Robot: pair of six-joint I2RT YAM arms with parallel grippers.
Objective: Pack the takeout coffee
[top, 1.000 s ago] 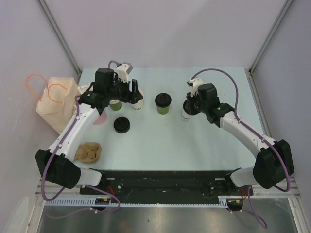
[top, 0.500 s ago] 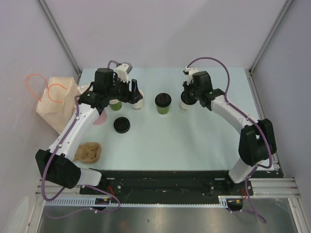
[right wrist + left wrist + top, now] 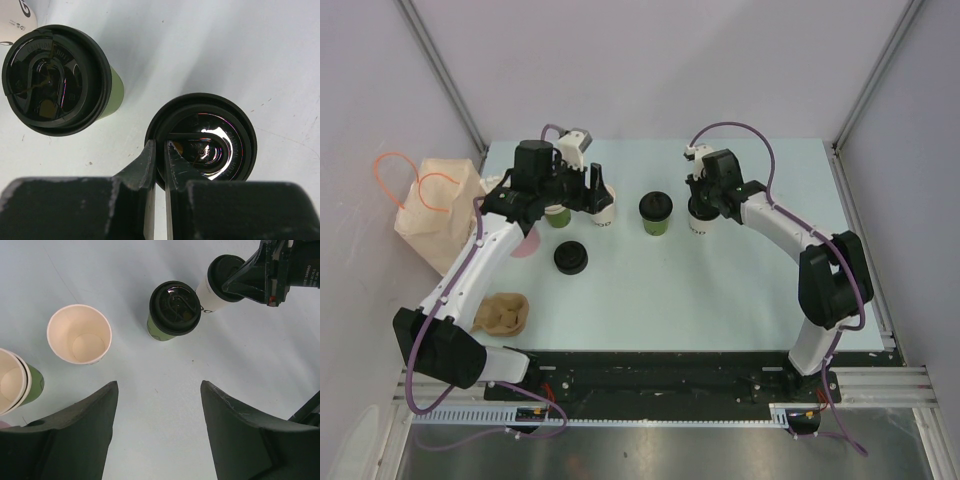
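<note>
L gripper (image 3: 158,390) hovers beside an open cup (image 3: 80,334), jaws wide apart and holding nothing, prob. staged for capping w/ the loose lid (image 3: 570,258). Green cup (image 3: 55,80) stands lidded mid-table. Just right of it, R gripper (image 3: 160,147) is shut and pressing on the white cup's lid, holding nothing, likely to seat the lid firmly.

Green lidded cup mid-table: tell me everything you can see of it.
The green cup stands upright mid-table, touching only the table. Green paper sides; a glossy round black plastic lid with a moulded sip section is seated on top, overhanging the wall. Contents hidden. The white lidded cup stands close beside it, apart; the right gripper is pressing on that cup's lid, not this one.
</note>
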